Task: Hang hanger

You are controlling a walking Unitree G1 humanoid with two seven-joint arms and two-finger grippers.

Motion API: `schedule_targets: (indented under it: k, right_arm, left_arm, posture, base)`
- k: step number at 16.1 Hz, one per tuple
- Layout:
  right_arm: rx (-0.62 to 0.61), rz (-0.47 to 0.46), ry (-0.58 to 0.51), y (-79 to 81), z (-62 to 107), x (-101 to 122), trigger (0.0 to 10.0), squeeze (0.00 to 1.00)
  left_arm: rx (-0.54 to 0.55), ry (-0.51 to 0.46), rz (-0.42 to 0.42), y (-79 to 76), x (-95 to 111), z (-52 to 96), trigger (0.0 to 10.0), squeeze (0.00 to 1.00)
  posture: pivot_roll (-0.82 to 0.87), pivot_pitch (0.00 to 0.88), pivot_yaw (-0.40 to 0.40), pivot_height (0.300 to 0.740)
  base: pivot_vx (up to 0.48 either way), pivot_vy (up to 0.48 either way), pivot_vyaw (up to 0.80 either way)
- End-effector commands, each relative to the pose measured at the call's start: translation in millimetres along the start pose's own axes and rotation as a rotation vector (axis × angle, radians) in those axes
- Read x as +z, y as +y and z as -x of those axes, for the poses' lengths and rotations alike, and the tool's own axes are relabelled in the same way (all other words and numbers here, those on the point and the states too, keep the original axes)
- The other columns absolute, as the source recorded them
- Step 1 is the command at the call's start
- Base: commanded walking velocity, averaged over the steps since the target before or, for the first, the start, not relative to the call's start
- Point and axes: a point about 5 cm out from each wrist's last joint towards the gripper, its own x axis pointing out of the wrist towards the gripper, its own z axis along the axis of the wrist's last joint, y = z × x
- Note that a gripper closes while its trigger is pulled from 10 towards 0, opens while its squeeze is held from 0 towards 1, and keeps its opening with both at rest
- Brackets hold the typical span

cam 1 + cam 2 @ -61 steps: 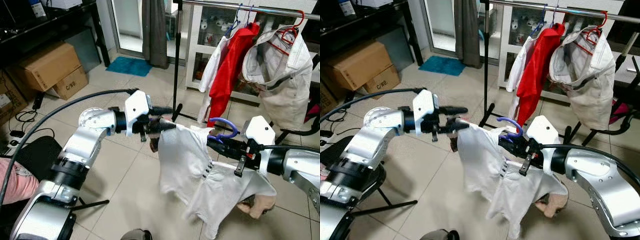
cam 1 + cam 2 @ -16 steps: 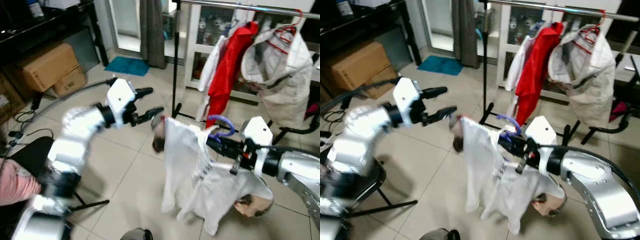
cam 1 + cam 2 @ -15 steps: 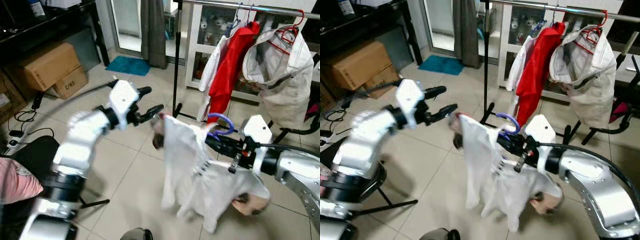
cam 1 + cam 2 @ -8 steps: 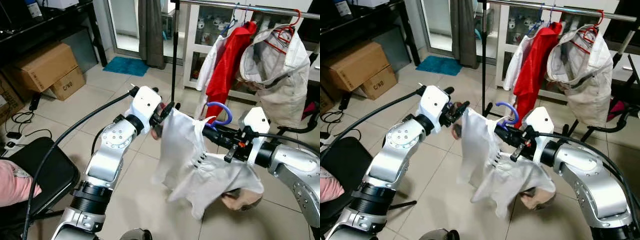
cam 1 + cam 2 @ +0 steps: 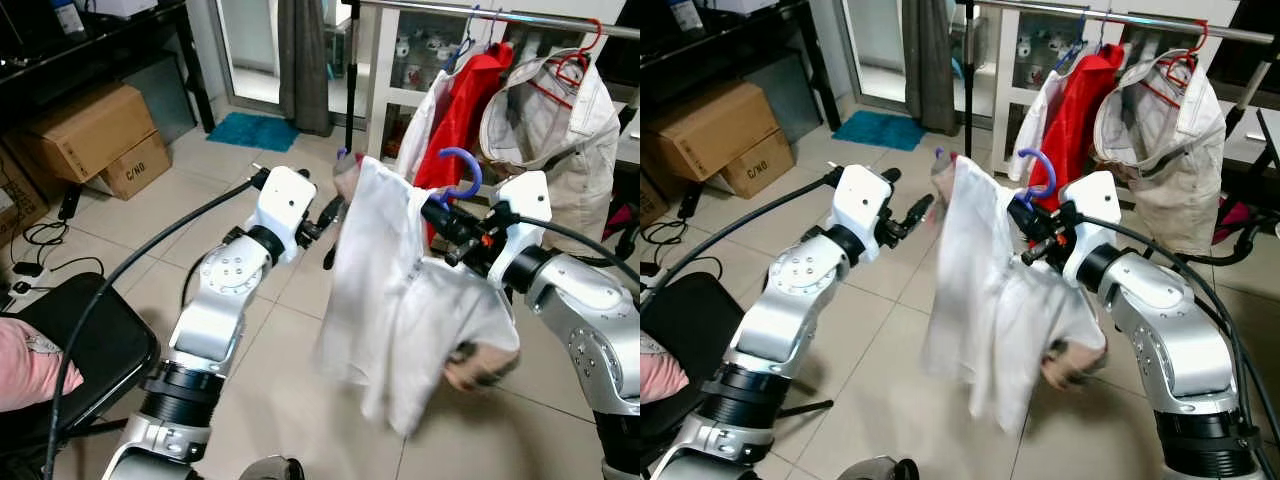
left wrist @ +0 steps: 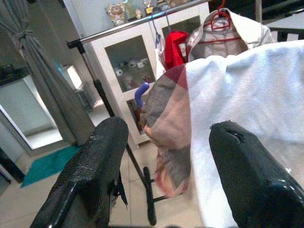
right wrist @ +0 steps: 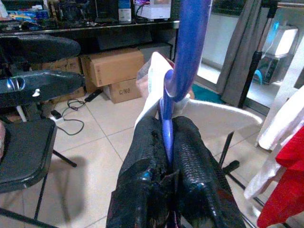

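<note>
The right gripper squeezed the blue hanger with the white shirt, the left gripper stayed wide apart, and a box read "C/NO".

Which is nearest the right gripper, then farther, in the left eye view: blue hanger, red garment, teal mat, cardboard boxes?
1. blue hanger, clamped in the right gripper.
2. red garment, on the rail behind.
3. teal mat, floor, leftward.
4. cardboard boxes, far left.

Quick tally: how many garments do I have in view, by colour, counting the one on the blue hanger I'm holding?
White: 2, the shirt on the blue hanger and one on the rail
Red: 1
Beige: 1
Total: 4
</note>
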Motion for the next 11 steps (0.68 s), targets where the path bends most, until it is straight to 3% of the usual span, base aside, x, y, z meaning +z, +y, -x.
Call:
schedule_targets:
  k: [1, 5, 11]
  right_arm:
    - [0.005, 0.008, -0.023, 1.0, 0.2, 5, 10.0, 0.00]
    - [0.027, 0.011, -0.020, 0.4, 5.5, 4, 10.0, 0.00]
    - [0.097, 0.023, -0.032, 5.4, 11.3, 8, 10.0, 0.00]
  left_arm:
    - [0.016, 0.011, -0.003, 2.5, -2, -0.6, 10.0, 0.00]
    - [0.018, -0.038, -0.008, 12.4, 2, -1.0, 10.0, 0.00]
    - [-0.027, -0.035, 0.027, 26.4, 0, -6.4, 10.0, 0.00]
  posture:
    - [-0.08, 0.000, 0.066, 0.740]
    - [-0.09, 0.000, 0.066, 0.740]
    - [-0.09, 0.000, 0.069, 0.740]
  base:
    - [0.000, 0.000, 0.00]
    - [0.000, 0.000, 0.00]
    - [0.000, 0.000, 0.00]
